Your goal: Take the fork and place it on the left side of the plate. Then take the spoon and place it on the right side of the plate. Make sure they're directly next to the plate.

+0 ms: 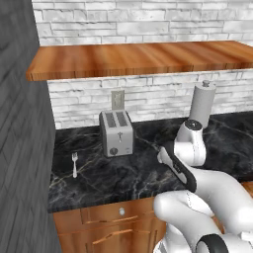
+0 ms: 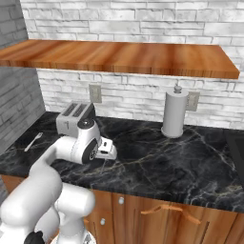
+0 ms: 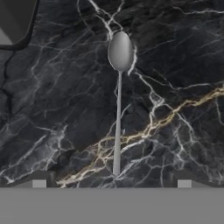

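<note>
One spoon (image 3: 118,100) lies flat on the black marble counter (image 3: 175,65), between the wide-apart jaws of the gripper (image 3: 111,183). They hold nothing. Far left, the fork (image 1: 74,164) lies beside the toaster (image 1: 116,133).

In the hand view, a grey toaster (image 3: 15,22) corner is cut off by the upper left edge. In the right base view, the arm hides part of the toaster (image 2: 71,116). The fork (image 2: 33,141) tines are too small to tell.

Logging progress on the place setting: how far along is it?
Nothing looks done. The fork lies alone on the counter left of the toaster. The open gripper hovers over the spoon, holding nothing. Both placements remain.
</note>
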Controlling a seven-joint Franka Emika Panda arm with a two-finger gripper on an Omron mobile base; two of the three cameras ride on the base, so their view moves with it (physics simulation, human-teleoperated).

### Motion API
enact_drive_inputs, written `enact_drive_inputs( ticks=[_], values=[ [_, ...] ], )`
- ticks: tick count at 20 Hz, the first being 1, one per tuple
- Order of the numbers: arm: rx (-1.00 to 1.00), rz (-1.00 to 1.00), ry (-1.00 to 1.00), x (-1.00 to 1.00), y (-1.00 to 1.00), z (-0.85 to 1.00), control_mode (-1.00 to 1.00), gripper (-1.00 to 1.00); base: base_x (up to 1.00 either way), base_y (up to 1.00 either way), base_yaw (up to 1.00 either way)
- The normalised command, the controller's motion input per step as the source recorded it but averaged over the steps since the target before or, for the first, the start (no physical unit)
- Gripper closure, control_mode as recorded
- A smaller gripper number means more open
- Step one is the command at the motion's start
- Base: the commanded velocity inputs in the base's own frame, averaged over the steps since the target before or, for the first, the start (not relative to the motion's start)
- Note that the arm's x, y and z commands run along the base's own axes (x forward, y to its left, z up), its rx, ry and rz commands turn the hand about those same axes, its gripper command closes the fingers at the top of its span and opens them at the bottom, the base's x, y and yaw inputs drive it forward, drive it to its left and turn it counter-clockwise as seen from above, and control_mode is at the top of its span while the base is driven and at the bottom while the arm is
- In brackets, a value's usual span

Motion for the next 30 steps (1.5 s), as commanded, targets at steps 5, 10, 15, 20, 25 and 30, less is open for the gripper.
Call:
enact_drive_inputs(
  ticks=[5, 10, 15, 20, 25, 30],
  values=[
    [0.00, 0.00, -0.01, 0.24, -0.05, -0.23, -1.00, -1.00, 0.00, 0.00, 0.00],
    [0.00, 0.00, 0.00, 0.29, 0.00, -0.30, -1.00, -1.00, 0.00, 0.00, 0.00],
    [0.00, 0.00, 0.00, 0.29, 0.00, -0.32, -1.00, -1.00, 0.00, 0.00, 0.00],
    [0.00, 0.00, 0.00, 0.28, 0.00, -0.31, -1.00, -1.00, 0.00, 0.00, 0.00],
    [0.00, 0.00, 0.00, 0.30, 0.00, -0.32, -1.00, -1.00, 0.00, 0.00, 0.00],
    [0.00, 0.00, 0.00, 0.30, 0.00, -0.32, -1.00, -1.00, 0.00, 0.00, 0.00]
  ],
)
